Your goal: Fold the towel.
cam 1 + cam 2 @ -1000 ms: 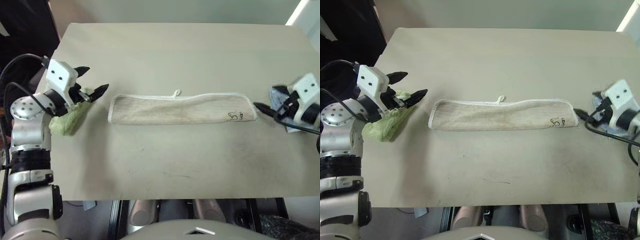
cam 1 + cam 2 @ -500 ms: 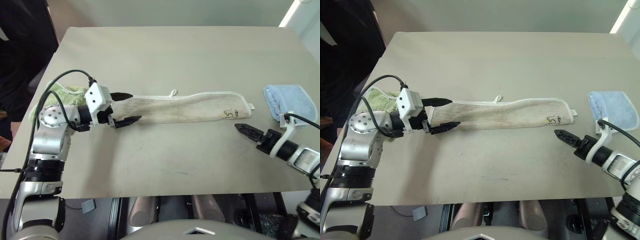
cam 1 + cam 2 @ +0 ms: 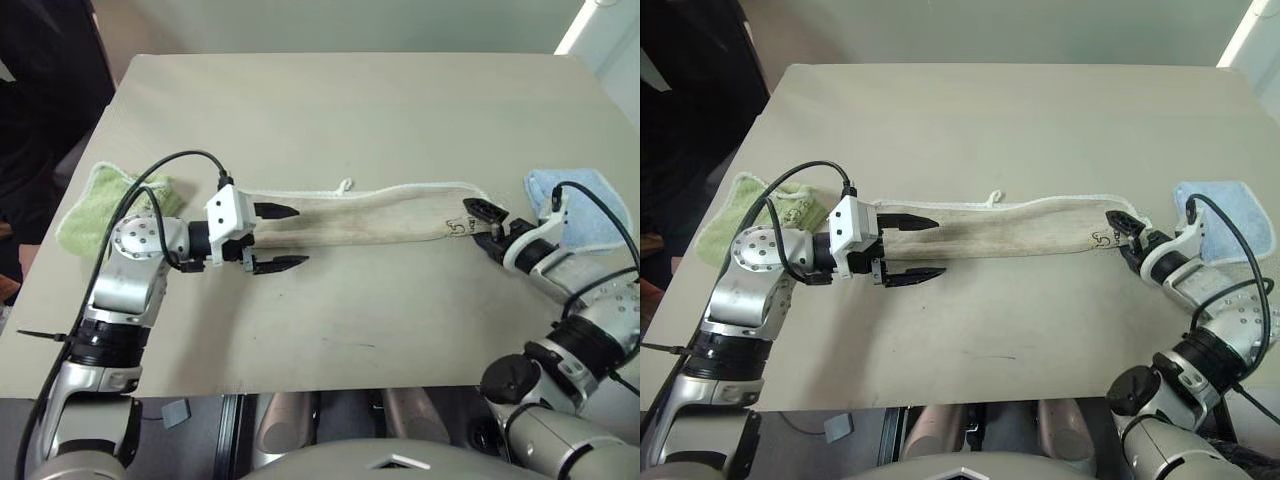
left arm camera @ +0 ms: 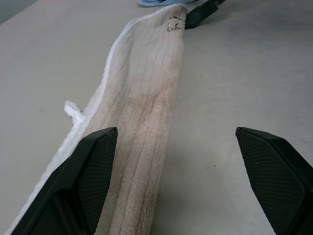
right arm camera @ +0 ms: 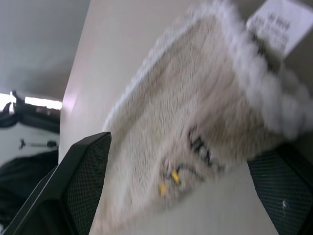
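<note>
The towel lies stretched flat on the bench. The left tool straddles one end, released; the right tool gapes at the other.

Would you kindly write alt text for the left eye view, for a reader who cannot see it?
A long beige towel lies flat across a table, with the open left gripper at one end and the open right gripper at the other. A green towel and blue towel lie beyond the ends.
</note>
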You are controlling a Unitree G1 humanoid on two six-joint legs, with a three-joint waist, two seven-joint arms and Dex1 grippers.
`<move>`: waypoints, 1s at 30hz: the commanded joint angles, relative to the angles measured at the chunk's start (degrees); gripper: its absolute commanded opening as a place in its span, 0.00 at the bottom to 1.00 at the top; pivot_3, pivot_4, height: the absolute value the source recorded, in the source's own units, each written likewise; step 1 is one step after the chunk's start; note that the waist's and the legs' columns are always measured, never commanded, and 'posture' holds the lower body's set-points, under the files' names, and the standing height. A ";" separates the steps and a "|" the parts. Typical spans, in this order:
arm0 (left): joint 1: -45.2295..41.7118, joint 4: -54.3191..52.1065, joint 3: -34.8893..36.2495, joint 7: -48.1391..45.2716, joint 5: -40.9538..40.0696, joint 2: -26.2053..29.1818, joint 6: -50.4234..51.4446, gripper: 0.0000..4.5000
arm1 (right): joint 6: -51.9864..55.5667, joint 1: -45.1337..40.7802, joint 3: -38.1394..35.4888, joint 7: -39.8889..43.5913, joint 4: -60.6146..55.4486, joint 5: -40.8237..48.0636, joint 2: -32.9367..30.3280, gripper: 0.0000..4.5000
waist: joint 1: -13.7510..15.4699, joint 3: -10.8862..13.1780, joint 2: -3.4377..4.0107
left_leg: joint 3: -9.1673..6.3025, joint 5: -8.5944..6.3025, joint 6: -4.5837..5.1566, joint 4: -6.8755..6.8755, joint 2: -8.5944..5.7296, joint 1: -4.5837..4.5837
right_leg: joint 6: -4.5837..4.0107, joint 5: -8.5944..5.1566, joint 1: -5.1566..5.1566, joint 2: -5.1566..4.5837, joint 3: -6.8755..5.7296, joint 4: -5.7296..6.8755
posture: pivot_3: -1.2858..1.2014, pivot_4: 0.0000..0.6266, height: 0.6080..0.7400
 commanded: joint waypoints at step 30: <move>1.79 -3.16 0.76 3.18 0.29 -0.26 -0.49 0.92 | -10.91 4.70 7.93 -0.06 -2.63 6.82 -15.14 0.15 | 0.96 -0.10 -0.14 | 0.01 -0.22 -0.11 -0.06 -0.01 -0.92 | 0.52 0.10 -0.97 -0.09 -0.10 0.05 | 0.52 0.24 0.97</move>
